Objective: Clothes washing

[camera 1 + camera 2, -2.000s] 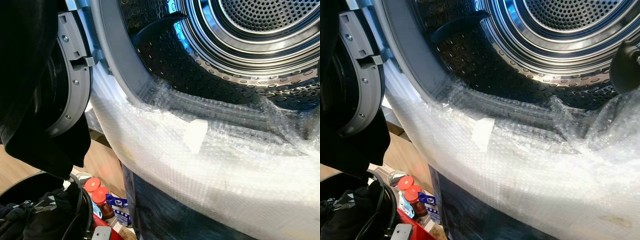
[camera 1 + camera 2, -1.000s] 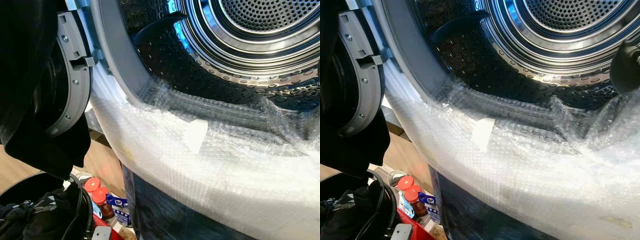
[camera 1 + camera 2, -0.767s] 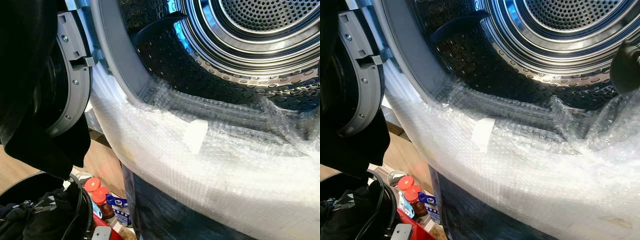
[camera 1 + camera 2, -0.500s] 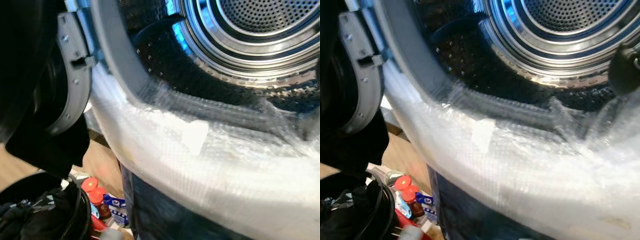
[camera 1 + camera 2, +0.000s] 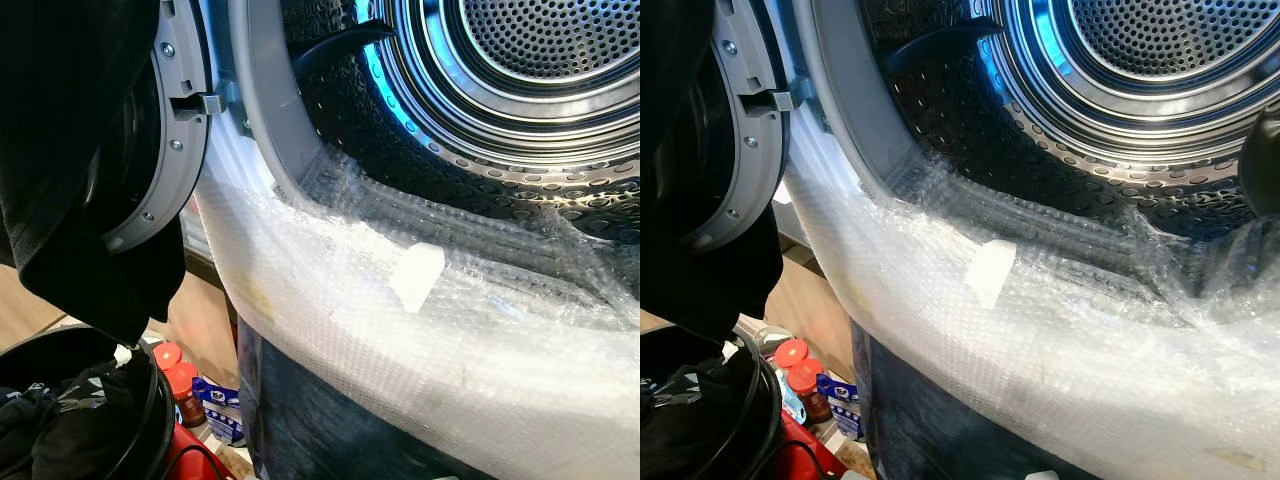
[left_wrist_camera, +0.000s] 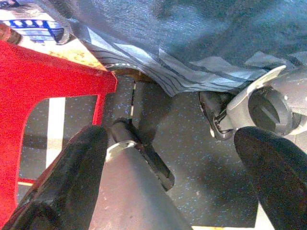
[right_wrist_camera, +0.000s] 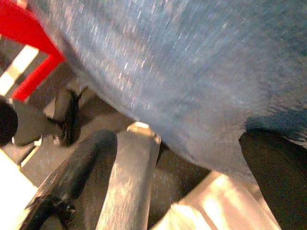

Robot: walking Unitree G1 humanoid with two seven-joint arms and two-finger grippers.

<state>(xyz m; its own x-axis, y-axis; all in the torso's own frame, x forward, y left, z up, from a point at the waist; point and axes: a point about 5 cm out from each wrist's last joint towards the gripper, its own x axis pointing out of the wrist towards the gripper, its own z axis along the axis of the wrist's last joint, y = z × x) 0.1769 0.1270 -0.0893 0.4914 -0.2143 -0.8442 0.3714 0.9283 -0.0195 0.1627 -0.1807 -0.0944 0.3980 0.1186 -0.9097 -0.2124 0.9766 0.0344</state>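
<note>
Left wrist view: left claw (image 6: 175, 158) spread above red stool (image 6: 43, 76); head views: bubble-wrapped drum (image 5: 520, 120).

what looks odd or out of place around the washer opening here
Bubble wrap is taped over the lower rim of the washer's opening, with a white tape patch on it. A black garment hangs over the open door. The drum looks empty.

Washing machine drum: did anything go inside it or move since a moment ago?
Nothing went in. The whole picture slid right, so only the camera moved. The shiny steel drum stays empty, the clear bubble wrap still covers its rim, and the black cloth still hangs on the left.
</note>
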